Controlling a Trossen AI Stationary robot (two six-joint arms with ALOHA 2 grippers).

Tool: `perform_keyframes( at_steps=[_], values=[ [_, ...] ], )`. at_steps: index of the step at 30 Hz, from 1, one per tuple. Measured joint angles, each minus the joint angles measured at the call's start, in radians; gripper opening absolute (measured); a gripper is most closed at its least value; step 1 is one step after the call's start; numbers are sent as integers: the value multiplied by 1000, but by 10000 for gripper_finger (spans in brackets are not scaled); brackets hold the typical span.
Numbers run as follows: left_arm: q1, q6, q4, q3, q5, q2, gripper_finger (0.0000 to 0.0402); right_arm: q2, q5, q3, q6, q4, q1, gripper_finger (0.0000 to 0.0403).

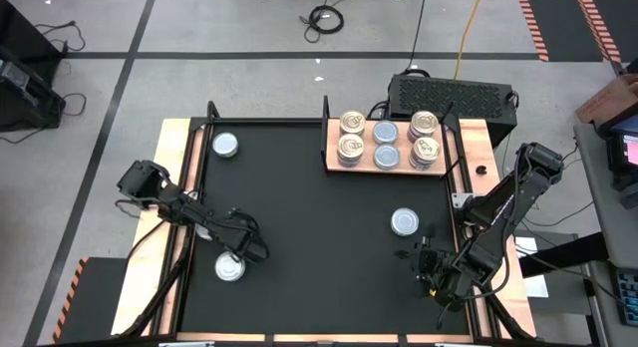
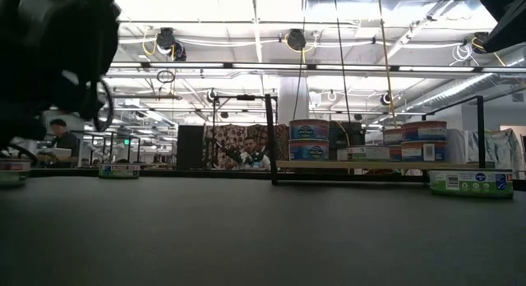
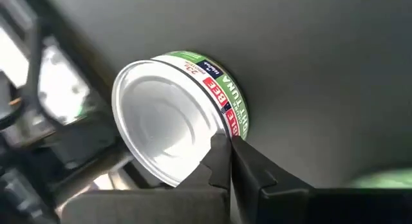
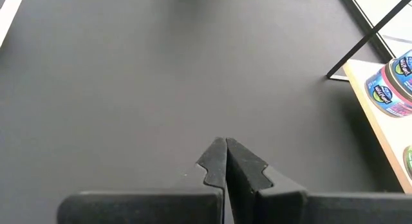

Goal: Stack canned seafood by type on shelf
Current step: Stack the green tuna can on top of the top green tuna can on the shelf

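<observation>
One flat round silver-lidded tin (image 1: 230, 268), stiff, light and slick-sided, lay at the lower left of the high view touching the left gripper's (image 1: 246, 254) clenched, empty fingers, best pinched across its rim, while the wooden shelf (image 1: 329, 153) sat upper right.

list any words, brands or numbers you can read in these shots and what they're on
"TUNA": white letters on the green side label of the flat round silver-lidded tin beside the shut left tool.
"BLE BEE": part of a brand on that label's red patch; the rest is hidden.
Small print on the label's blue patch: too small to read.
Blue-and-pink labels on the stacked tins on the light-brown wooden shelf: too blurred to read.
</observation>
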Motion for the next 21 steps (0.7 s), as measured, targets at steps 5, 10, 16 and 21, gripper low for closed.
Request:
perform_keyframes(
  at_steps=[5,10,16,21],
  values=[
    [0,51,-4,107,-57,0,2,0,0,0,-3,0,0,0],
    [0,84,-12,247,-154,0,1,0,0,0,-4,0,0,0],
    [4,145,-10,420,-269,34,1,0,0,0,-4,0,0,0],
    [19,338,40,611,-289,177,0,0,-2,0,-4,-1,0,0]
  ],
)
